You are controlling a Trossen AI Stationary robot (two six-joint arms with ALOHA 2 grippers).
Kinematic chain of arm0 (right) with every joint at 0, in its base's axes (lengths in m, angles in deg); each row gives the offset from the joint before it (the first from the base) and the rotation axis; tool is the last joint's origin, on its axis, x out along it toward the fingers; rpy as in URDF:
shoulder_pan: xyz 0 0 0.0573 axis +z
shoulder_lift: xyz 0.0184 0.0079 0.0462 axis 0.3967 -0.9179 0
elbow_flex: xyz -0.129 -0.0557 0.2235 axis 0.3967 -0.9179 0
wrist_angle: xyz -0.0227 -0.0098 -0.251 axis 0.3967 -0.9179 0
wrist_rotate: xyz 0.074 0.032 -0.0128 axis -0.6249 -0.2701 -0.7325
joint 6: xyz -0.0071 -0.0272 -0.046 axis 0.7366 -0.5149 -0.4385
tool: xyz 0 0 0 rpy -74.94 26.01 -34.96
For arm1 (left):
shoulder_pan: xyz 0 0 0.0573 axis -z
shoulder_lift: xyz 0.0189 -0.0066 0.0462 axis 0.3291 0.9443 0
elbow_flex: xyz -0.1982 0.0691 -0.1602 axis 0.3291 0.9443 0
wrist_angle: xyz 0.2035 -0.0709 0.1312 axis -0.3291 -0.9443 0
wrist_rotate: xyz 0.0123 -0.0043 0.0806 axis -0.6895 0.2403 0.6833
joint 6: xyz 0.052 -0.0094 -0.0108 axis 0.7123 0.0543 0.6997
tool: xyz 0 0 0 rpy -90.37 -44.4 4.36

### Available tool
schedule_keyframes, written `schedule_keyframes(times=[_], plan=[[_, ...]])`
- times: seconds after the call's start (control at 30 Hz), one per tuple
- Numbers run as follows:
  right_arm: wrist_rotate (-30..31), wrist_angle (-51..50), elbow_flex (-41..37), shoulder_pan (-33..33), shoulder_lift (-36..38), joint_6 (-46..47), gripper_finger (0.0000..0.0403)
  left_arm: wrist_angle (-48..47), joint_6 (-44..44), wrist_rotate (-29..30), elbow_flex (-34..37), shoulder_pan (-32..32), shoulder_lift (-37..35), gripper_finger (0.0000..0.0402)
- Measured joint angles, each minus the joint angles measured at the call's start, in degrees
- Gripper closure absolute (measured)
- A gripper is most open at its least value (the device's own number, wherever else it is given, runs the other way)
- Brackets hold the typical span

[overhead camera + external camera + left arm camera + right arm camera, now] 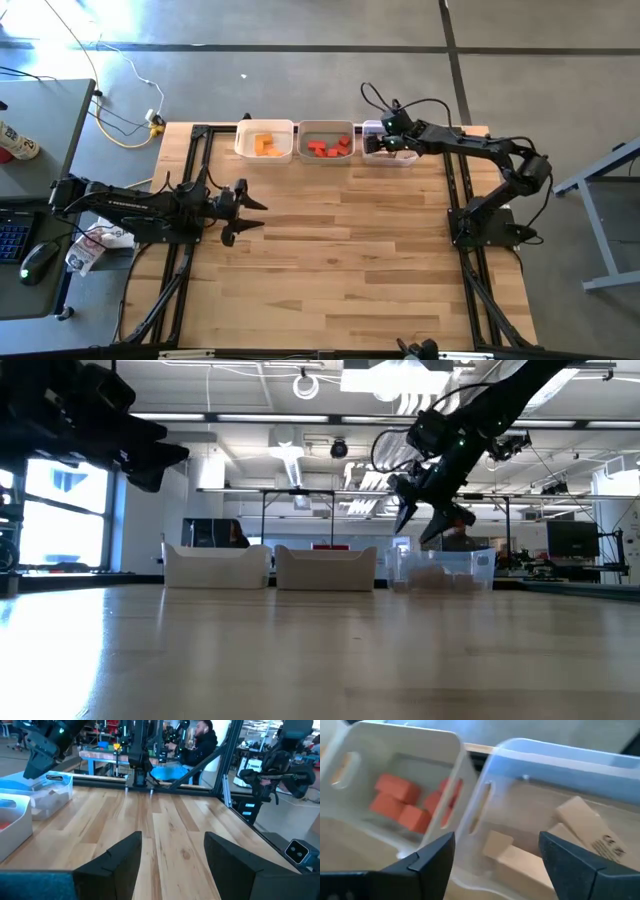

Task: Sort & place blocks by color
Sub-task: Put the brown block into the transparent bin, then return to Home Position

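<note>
Nearest your right wrist camera, the right gripper hangs with fingers spread and empty over the clear bin, where the pale blocks lie. Red blocks fill the middle bin, orange blocks the left bin. No blocks show on the table, so lift straight up and clear the rim. Your left gripper waits open, well apart.
</note>
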Motion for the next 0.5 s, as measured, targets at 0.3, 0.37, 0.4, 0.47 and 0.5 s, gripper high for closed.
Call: schedule_keyframes(times=[0.3, 0.37, 0.4, 0.47, 0.5], plan=[[-7.9, -1.2, 2.7, 3.9, 1.4, -7.9, 0.0127, -1.3, 2.5, -0.3, 1.0, 0.0, -4.6, 0.02], [-6.7, -1.7, 2.7, 5.7, 2.7, -9.1, 0.0127, -1.2, 3.8, -0.2, 1.0, 0.0, -5.4, 0.02], [-5.7, -2.3, 2.7, 6.7, 3.4, -9.7, 0.0126, -1.2, 4.3, -0.2, 1.0, 0.0, -5.7, 0.02], [-3.5, -3.5, 2.7, 8.7, 5.1, -11.2, 0.0126, -1.3, 5.1, -0.2, 1.0, 0.0, -6.2, 0.02], [-2.3, -4.1, 2.7, 9.8, 6.2, -12.1, 0.0126, -1.2, 5.4, -0.2, 1.0, 0.0, -6.4, 0.02]])
